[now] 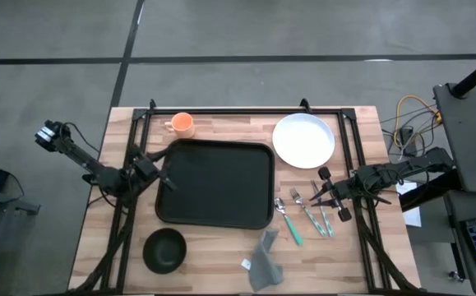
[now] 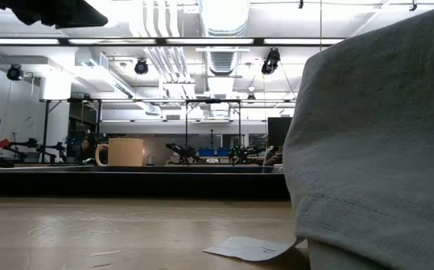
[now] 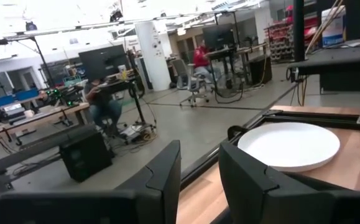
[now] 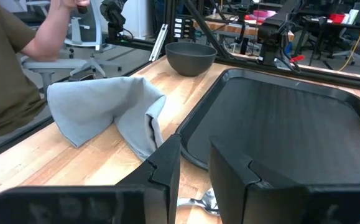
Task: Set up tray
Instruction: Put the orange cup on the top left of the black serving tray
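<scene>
Nearest, by the worktop's front edge: 1 grey cloth, crumpled, with 1 small white paper tag just beside it. Fills the right half of the low view.

1 black bowl near the front-left corner, well apart from the cloth.

Cutlery in a loose row right of the tray, teal handles; at least 3 pieces, exact count unclear.

1 tray, black, flat on the middle of the worktop, nothing on it. Bowl in front of its left corner, cutlery just off its right edge.

2 arms, one per side. Left claw over the tray's left edge, fingers a little apart, nothing seen between them: open. Right claw low over the cutlery, pointing at the tray; part open, holding nothing.

Farther back: 1 round white plate beyond the tray's right corner, apart from it. 1 orange cup beyond the tray's left corner, upright, handle pointing left.

Beyond the worktop: 1 person in an olive shirt close by the cloth side; 2 seated people farther off in the room.
</scene>
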Motion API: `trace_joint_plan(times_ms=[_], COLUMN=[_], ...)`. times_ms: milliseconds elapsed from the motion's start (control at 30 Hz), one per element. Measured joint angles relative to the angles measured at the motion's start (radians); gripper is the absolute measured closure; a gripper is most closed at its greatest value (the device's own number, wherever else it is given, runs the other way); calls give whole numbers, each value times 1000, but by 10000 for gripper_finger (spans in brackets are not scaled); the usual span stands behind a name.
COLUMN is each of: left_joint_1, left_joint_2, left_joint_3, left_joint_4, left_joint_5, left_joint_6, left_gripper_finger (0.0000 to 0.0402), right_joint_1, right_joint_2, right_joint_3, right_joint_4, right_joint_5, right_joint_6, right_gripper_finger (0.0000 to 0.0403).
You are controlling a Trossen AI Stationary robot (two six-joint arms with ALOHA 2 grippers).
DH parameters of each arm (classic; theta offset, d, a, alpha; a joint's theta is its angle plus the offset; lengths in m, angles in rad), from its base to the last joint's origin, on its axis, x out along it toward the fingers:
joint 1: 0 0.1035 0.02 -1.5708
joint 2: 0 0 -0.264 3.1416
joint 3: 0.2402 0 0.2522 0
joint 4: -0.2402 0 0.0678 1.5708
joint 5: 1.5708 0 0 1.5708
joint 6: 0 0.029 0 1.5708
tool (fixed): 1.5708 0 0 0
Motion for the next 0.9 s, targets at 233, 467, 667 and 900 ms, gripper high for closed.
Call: trace_joint_plan(times_ms=[233,467,667,900], left_joint_1=[0,64,232,591], left_joint_2=[-10,15,41,50], left_joint_3=[-6,-2,6,159], left_joint_4=[-1,-3,-221,-769], left_joint_5=[6,300,492,933], left_joint_6=[-19,-133,-377,-712], left_gripper_finger=[311,311,311,311], right_joint_1=[0,0,0,0], right_joint_2=[0,0,0,0], right_joint_3=[0,0,0,0], right_joint_4=[0,0,0,0], right_joint_5=[0,0,0,0], right_joint_6=[0,0,0,0], right_gripper_finger=[335,335,335,335])
